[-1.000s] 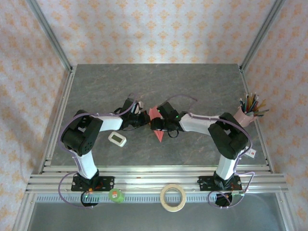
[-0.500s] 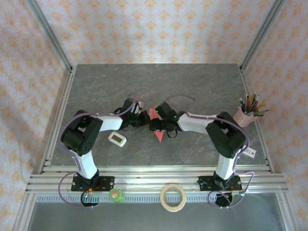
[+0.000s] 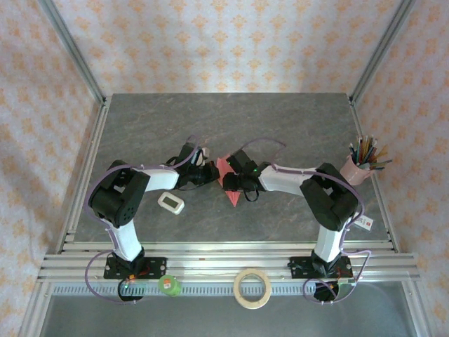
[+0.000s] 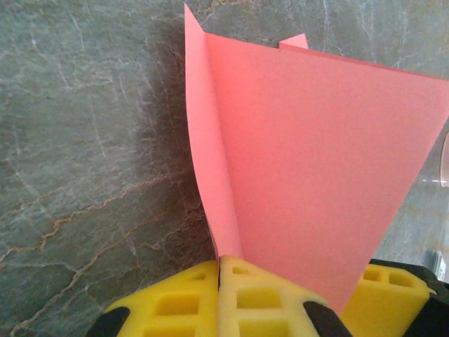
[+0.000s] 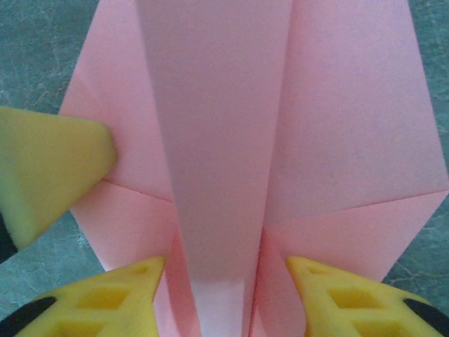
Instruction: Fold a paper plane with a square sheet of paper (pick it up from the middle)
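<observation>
Pink-red folded paper (image 3: 224,170) lies at centre of the top view. It sits on the bench between left claw (image 3: 214,175) and right claw (image 3: 231,184), pointed tip toward bottom of frame.

Grey marble-patterned bench (image 3: 280,126) takes the middle of the top view, with metal rails along its lower edge.

Left arm (image 3: 123,203) reaches from lower left to centre. Right arm (image 3: 330,203) reaches from lower right to centre.

Beige tape roll (image 3: 237,288) sits on the rails, bottom centre.

Pink cup of pencils (image 3: 356,170) stands at the bench's right edge.

White rounded-rectangular gadget (image 3: 170,203) lies left of centre, just below the left forearm.

Small green round object (image 3: 169,284) sits at bottom left, beside the left arm's base.

Left wrist view: left claw (image 4: 219,270) has its yellow pads pressed together, pinching a fold of the paper (image 4: 316,161) at the bottom edge. The sheet spreads toward the top of frame, with a narrow flap on its left.

Right wrist view: right claw (image 5: 224,281) is spread, one yellow finger (image 5: 133,295) at each lower corner, straddling the paper's raised centre ridge (image 5: 217,126). Contact with the ridge cannot be told. One left-claw pad (image 5: 49,168) touches the paper's edge at the left of frame.
</observation>
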